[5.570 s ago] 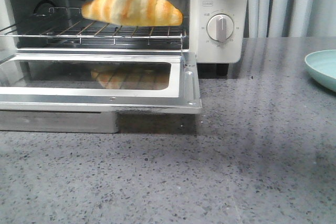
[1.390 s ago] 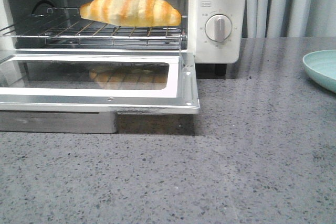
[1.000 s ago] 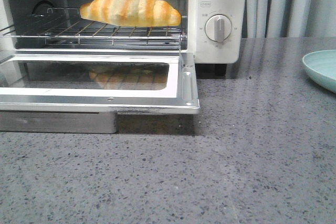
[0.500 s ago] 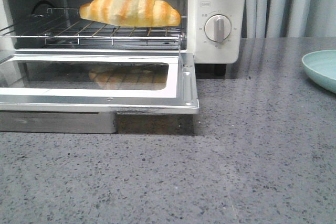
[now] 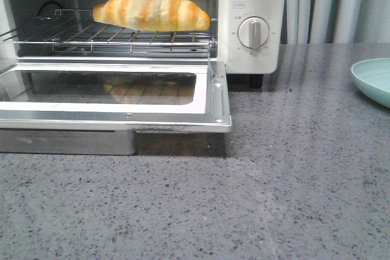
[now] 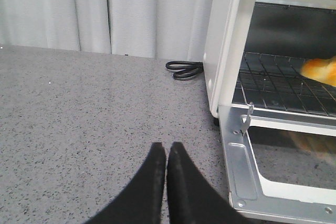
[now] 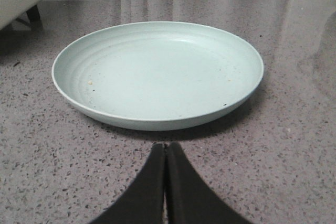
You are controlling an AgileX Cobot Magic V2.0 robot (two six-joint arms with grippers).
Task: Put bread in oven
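Observation:
The bread, a golden-orange croissant with cream stripes, lies on the wire rack inside the cream-white oven. The oven's glass door hangs open and flat. In the left wrist view the bread's end shows on the rack. My left gripper is shut and empty over the grey counter, beside the oven's left side. My right gripper is shut and empty, just in front of a pale green plate. Neither gripper shows in the front view.
The pale green plate sits at the counter's right edge. A black cable lies coiled behind the oven's left side. A metal block sits under the open door. Curtains hang behind the counter.
A dark shape inside the oven behind the bread's left end has gone since the earliest frame. Over the last second nothing has visibly moved.

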